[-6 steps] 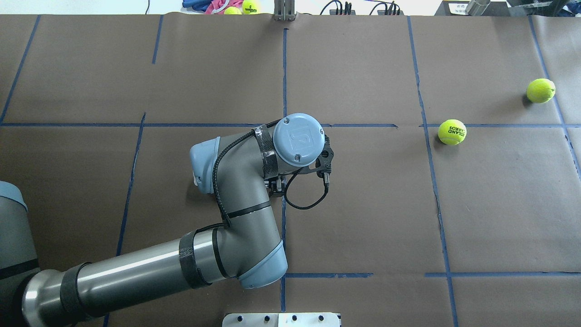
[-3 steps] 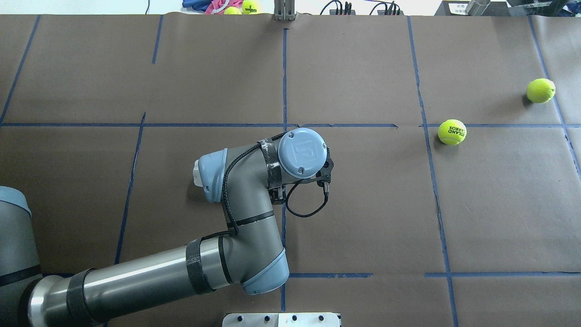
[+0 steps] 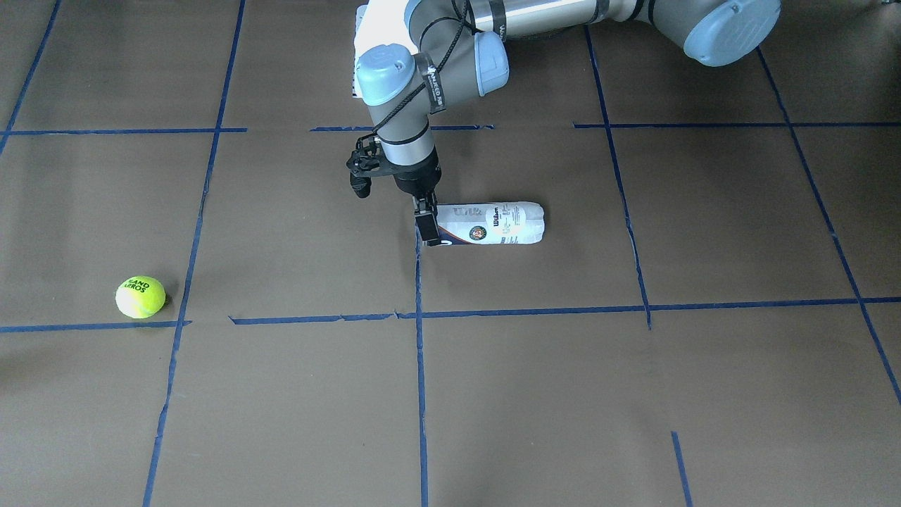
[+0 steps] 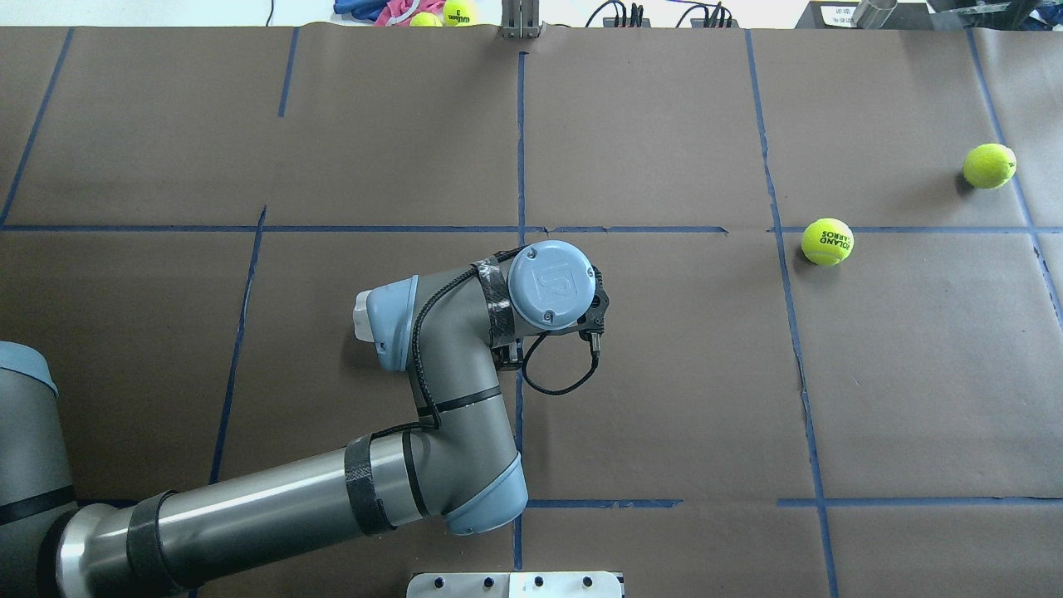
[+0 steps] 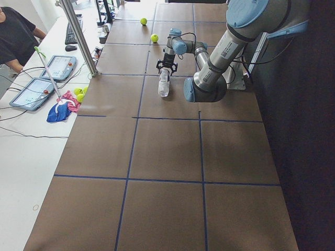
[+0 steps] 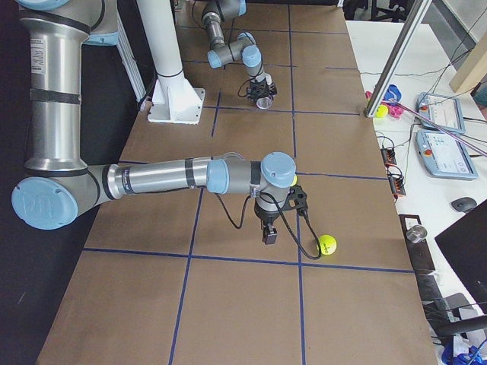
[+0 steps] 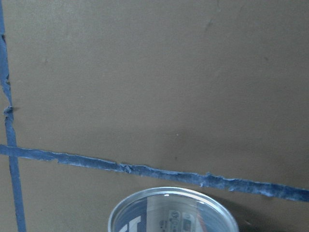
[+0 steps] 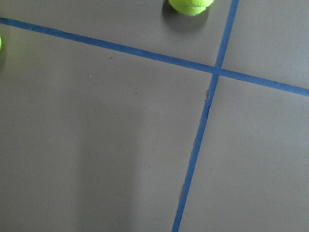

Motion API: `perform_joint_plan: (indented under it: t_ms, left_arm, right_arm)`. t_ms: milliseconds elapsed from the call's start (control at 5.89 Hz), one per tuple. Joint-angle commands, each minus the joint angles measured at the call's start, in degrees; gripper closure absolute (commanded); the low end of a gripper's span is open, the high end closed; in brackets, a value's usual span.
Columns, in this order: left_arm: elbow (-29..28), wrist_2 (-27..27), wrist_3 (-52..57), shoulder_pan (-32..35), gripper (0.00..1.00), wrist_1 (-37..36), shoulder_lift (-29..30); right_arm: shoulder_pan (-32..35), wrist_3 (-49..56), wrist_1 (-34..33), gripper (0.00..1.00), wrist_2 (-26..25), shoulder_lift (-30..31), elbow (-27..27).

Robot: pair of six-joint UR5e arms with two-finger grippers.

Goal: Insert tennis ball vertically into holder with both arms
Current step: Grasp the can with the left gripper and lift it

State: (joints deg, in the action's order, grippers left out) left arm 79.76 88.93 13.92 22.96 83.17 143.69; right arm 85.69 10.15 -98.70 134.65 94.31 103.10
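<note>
The holder [image 3: 493, 223] lies on its side at the table's middle, its open end toward my left gripper [image 3: 427, 229]. That gripper points down at a slight tilt at the open end, one black finger [image 3: 429, 232] in front of the rim. Whether it grips the can I cannot tell. The left wrist view shows only the can's mouth [image 7: 173, 210] at its bottom edge. In the overhead view the left arm [image 4: 465, 357] hides the can. A lettered tennis ball [image 4: 827, 241] rests far to the right. My right gripper [image 6: 268, 234] hangs near another ball [image 6: 327, 244]; whether it is open or closed cannot be told.
The second, plain ball [image 4: 989, 165] lies well inside the right table edge. The white pedestal base [image 6: 173, 99] stands at the robot's side. Beyond the far edge are a metal post [image 5: 78, 36], tablets, spare balls [image 4: 448, 12] and a seated person [image 5: 15, 36].
The left wrist has come toward the robot and lower over the can's open end, most of it in the first half second. Both balls stayed put.
</note>
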Motion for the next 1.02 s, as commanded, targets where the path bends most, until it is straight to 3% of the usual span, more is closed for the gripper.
perform_joint_plan:
  t_ms: [0,680,850]
  left_arm:
    - [-0.04,-0.25,0.06,-0.02,0.0,0.15,-0.77]
    - [-0.04,-0.25,-0.2,0.06,0.0,3.47,-2.71]
    - [0.04,-0.25,-0.38,0.06,0.06,3.58,-2.71]
  right_arm:
    - [0.0,-0.04,0.0,0.0,0.0,0.0,0.0]
    - [-0.09,-0.04,0.0,0.0,0.0,0.0,0.09]
    - [-0.09,-0.04,0.0,0.0,0.0,0.0,0.09]
